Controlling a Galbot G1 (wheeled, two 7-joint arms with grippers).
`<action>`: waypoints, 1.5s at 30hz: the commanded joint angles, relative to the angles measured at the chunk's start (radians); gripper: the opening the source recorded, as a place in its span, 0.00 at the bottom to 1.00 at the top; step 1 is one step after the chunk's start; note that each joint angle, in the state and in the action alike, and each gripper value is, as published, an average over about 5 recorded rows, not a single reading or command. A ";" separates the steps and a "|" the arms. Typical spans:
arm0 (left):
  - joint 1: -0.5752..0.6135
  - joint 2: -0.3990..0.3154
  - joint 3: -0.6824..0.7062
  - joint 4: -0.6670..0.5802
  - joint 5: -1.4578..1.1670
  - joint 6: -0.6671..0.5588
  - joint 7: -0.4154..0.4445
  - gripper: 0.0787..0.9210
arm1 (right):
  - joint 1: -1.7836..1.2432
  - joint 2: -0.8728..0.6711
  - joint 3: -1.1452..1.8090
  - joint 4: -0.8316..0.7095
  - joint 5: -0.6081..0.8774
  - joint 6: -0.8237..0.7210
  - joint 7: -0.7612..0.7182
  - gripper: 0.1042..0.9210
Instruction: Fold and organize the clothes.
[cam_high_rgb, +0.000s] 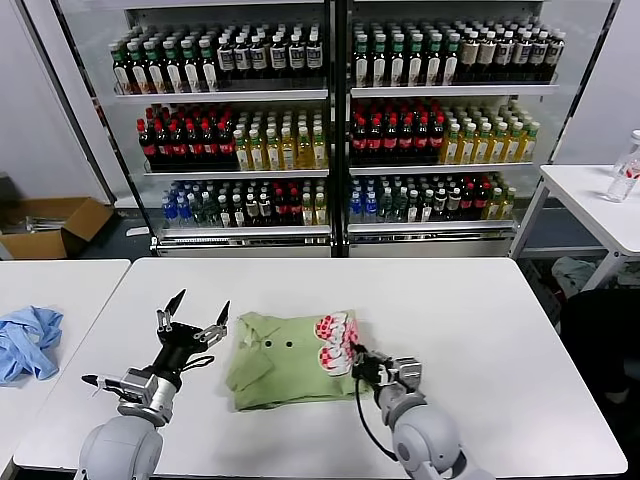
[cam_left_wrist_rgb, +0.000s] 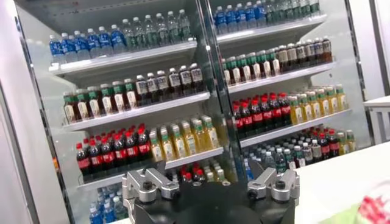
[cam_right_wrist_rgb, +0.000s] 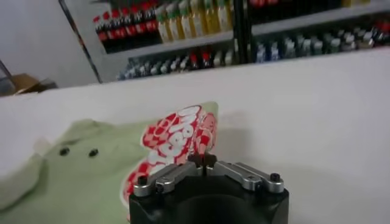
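Light green polo shirt (cam_high_rgb: 290, 360) lies folded into a compact block on the white table (cam_high_rgb: 480, 330), about midway between the front and back edges, a little left of centre. Collar and two small dark buttons (cam_high_rgb: 278, 343) face up; red-and-white checkered print (cam_high_rgb: 335, 343) sits on a raised flap at the block's 3 o'clock edge.

Right gripper (cam_high_rgb: 358, 362) at that edge, fingers pinched together on the print flap; right wrist view shows the fingertips (cam_right_wrist_rgb: 203, 162) closed on the cloth, flap lifted off the table.

Left gripper (cam_high_rgb: 197, 312) raised at 9 o'clock of the shirt, just beside it, not touching; fingers spread apart, holding nothing, pointing up toward the drinks cooler (cam_high_rgb: 330, 120).

Light blue garment (cam_high_rgb: 28, 342) crumpled on the neighbouring table, well apart at 9 o'clock.
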 joint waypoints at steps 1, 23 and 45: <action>0.001 -0.007 0.002 0.000 0.007 -0.002 0.000 0.88 | -0.093 -0.124 0.170 0.215 -0.067 0.031 -0.026 0.00; -0.052 -0.027 0.041 0.059 -0.001 -0.146 0.063 0.88 | -0.132 -0.137 0.362 0.168 -0.288 0.132 -0.140 0.37; -0.200 -0.034 0.048 0.233 0.232 -0.351 0.049 0.88 | -0.091 -0.148 0.409 0.071 -0.361 0.254 -0.202 0.88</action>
